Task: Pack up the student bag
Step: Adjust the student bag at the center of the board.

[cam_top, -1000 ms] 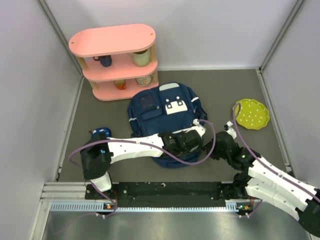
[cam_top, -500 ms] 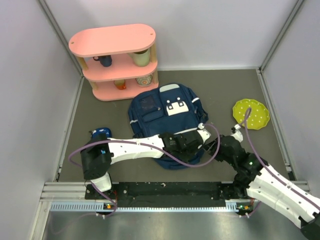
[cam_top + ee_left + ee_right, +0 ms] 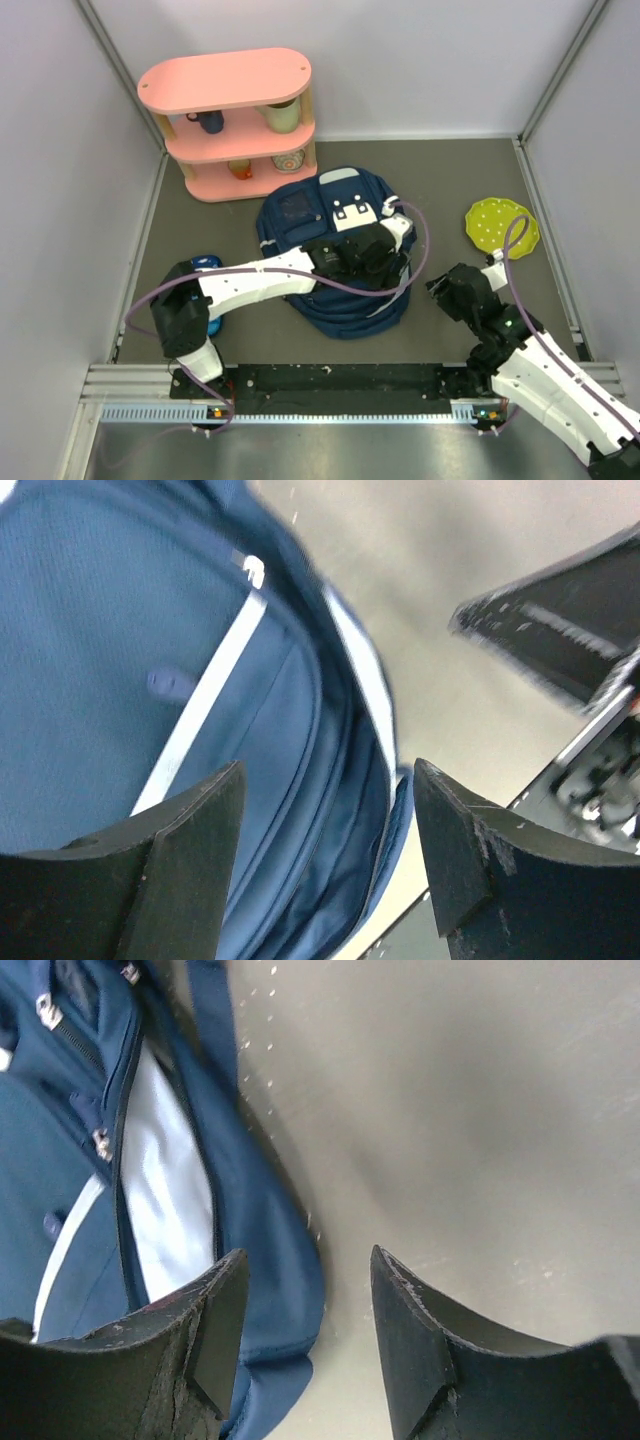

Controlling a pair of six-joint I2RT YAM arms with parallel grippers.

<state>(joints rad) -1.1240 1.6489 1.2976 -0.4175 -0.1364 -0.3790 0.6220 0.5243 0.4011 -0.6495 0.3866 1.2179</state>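
The student bag (image 3: 320, 215), navy blue with white patches, lies flat in the middle of the table. My left gripper (image 3: 392, 238) hovers over the bag's right side. Its jaws are open over the bag's blue fabric (image 3: 150, 630) and white stripe, with nothing between them (image 3: 325, 820). My right gripper (image 3: 438, 291) sits just right of the bag's lower edge, apart from it. It is open (image 3: 308, 1300) above bare table. The bag's rim (image 3: 275, 1250) and pale lining (image 3: 170, 1210) show to the left of its fingers.
A pink three-tier shelf (image 3: 228, 85) with cups stands at the back left. A green dotted plate (image 3: 502, 227) lies at the right. A small bright-blue case (image 3: 206, 263) shows beside the left arm. Walls close in both sides.
Both grippers have opened and let go of the bag. The left one moved farther back over the bag. The right one pulled away to the right.
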